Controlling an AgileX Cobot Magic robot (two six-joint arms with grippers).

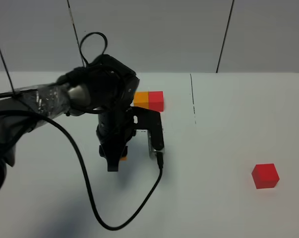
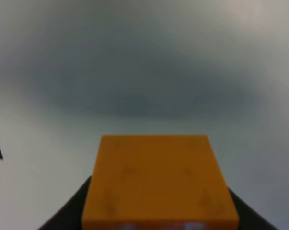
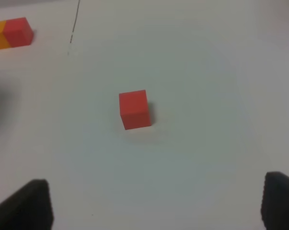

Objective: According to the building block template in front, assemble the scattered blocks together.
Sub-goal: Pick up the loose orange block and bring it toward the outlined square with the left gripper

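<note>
This looks like a robotics lab bench: a matte white tabletop [image 1: 228,148] marked with a thin black line [image 1: 193,99], plain grey wall panels [image 1: 154,34] divided by dark seams behind it, a black robot arm [image 1: 109,94] partly wrapped in clear plastic and trailing a loose black cable [image 1: 85,173], and a small matte red cube [image 1: 265,175] lying on it.

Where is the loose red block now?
In the exterior high view the red block sits alone on the right of the table, far from the template at the back centre; the right wrist view shows it free beyond the open jaws.
</note>
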